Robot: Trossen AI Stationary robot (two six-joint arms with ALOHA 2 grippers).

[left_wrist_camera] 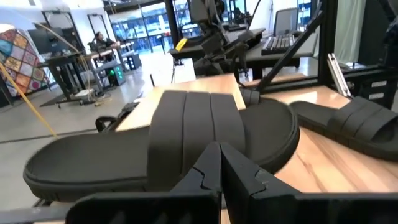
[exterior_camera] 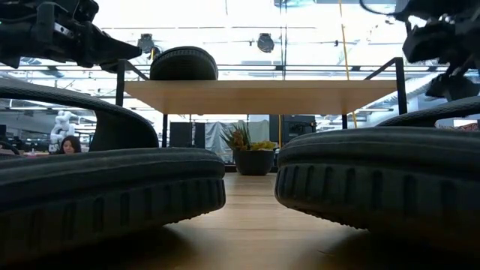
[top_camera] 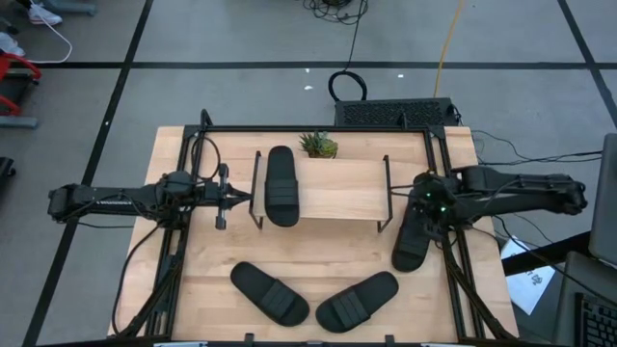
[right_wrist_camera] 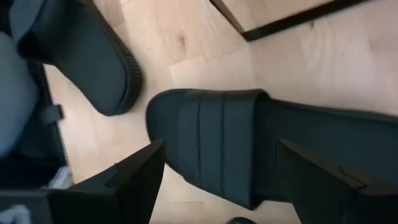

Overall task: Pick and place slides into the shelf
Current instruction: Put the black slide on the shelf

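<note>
- Right end effector (right_wrist_camera: pixel 217 180) hovered wide open above the slide (top_camera: pixel 413 236) at the shelf's (top_camera: pixel 337 189) 3 o'clock end.
- Best to descend straddling the strap and close firmly.
- Left end effector (left_wrist_camera: pixel 221 165) sat pinched shut, empty, near the shelved slide (top_camera: pixel 281 185).

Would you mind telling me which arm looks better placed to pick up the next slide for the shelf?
The right arm, probably. Its gripper hovers open directly over the slide lying beside the shelf. The left gripper looks shut and sits at the shelf's other end beside the slide already on it.
</note>
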